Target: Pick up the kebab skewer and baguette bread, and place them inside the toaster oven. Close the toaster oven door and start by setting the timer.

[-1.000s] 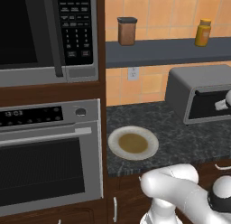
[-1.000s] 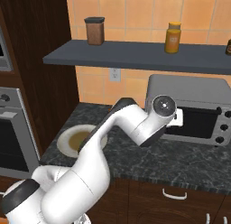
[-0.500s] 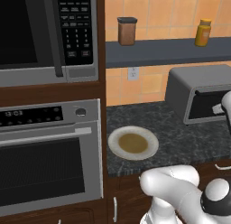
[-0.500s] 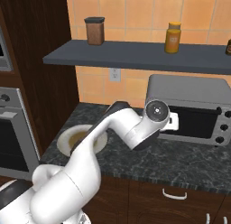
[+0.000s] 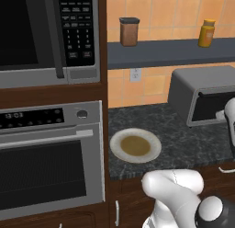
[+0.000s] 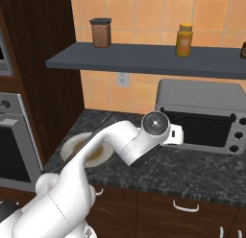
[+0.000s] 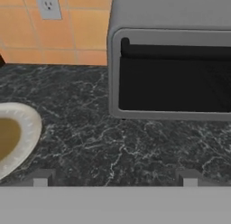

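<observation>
The toaster oven [image 6: 202,95] stands at the back right of the dark counter, also in the left base view [image 5: 197,80]. The toaster oven door [image 7: 176,85] is shut, its black bar handle [image 7: 176,50] along the top. My gripper [image 7: 115,179] hovers low over the counter in front of the door's left part, open with nothing between its fingertips [image 7: 41,177]. My hand [image 6: 176,135] sits just left of the door. The kebab skewer and baguette bread are out of view. The white plate [image 5: 117,144] carries only a brown patch.
A microwave [image 5: 46,34] and a built-in steel oven [image 5: 46,162] fill the left wall. A shelf [image 6: 144,59] above the counter holds a brown jar [image 6: 101,32] and a yellow bottle [image 6: 184,39]. Three knobs [image 6: 235,134] sit on the toaster oven's right. A wall outlet [image 7: 48,5] is behind.
My hand has drawn back from the toaster oven front, leftward and a little lower in the right base view. The gripper stays open. Door and plate have not moved.
</observation>
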Motion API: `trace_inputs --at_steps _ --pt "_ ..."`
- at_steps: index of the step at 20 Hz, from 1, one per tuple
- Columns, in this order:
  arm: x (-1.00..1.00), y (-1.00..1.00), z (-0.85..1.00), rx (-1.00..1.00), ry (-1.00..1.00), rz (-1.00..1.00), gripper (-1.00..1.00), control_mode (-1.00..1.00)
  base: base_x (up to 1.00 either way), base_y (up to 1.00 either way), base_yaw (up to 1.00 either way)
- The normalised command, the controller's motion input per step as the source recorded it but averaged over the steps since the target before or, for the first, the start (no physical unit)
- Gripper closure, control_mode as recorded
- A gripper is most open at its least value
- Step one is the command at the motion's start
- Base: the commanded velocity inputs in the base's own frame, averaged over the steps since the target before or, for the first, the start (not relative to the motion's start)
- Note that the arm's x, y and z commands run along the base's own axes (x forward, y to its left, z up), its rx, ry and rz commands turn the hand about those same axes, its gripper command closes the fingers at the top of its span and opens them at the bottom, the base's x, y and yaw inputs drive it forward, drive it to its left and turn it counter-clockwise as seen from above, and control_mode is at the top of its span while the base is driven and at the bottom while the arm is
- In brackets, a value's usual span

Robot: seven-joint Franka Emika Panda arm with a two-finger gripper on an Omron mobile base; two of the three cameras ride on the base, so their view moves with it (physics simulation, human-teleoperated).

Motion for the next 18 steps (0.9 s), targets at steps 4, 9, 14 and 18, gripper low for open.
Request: trace_inputs --at_steps 4,9,14,18 --pt "-0.22 0.05 0.00 0.00 0.00 -0.01 -1.00 -1.00 0.00 0.00 0.00" --pt "-0.03 0.02 0.00 0.00 0.00 0.00 -1.00 1.00 -0.07 -0.05 0.00" --pt "0.00 0.00 0.00 0.00 0.00 0.00 -1.00 1.00 -0.01 -0.57 0.00" --pt "0.00 0.00 0.00 0.00 0.00 0.00 -1.00 1.00 0.00 -0.55 0.00"
